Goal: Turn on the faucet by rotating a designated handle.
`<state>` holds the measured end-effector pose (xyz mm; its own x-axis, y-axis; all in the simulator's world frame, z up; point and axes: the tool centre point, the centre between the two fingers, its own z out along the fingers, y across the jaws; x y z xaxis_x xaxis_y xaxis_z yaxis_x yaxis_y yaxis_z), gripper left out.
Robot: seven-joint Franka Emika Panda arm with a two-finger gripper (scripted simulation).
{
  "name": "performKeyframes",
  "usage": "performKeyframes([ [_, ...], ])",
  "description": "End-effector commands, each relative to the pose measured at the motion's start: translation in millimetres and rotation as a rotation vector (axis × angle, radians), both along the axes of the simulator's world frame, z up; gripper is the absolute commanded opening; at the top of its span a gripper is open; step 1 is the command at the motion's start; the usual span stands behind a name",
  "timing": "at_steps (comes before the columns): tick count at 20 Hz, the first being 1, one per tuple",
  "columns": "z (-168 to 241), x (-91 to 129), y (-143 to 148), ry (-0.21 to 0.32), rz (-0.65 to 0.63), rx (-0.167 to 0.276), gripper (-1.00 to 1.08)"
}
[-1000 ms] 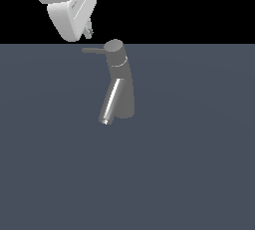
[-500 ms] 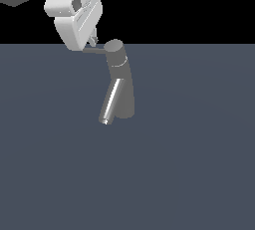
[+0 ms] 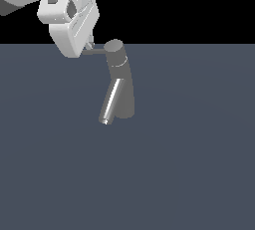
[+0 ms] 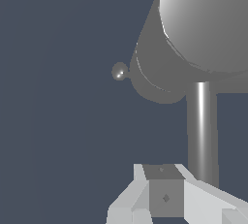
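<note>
I have the white, blocky end effector [image 3: 85, 45] at the free end of the thin grey rod handle [image 3: 94, 51], which sticks out sideways from the round top cap of the dark grey metallic faucet [image 3: 121, 79]. The faucet stands upright on the flat slate-grey bench [image 3: 199, 164], its shiny slanted tubular spout [image 3: 110, 100] angled down on the same side as the handle. In the wrist view the handle [image 4: 200, 126] runs straight from the cap to one light finger [image 4: 162, 196], seemingly touching it. Whether the fingers are apart or closed I cannot tell; only one shows clearly.

To do this well, I judge I should push against the rod near its tip, sweeping in an arc centred on the cap, staying level so the finger does not slip over or under it.
</note>
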<state>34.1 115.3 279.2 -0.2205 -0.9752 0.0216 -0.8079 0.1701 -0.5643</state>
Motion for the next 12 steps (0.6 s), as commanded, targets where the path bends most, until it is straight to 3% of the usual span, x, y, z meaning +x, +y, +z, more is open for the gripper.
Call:
performKeyframes([
  [1,-8.4,-10.3,4.2,0.002,-0.025,0.018,-1.00],
  [9,-26.4,-35.3,13.3,0.002,-0.025,0.018,-1.00],
  [12,-24.0,-32.6,13.5,-0.004,-0.021,0.018,-1.00],
])
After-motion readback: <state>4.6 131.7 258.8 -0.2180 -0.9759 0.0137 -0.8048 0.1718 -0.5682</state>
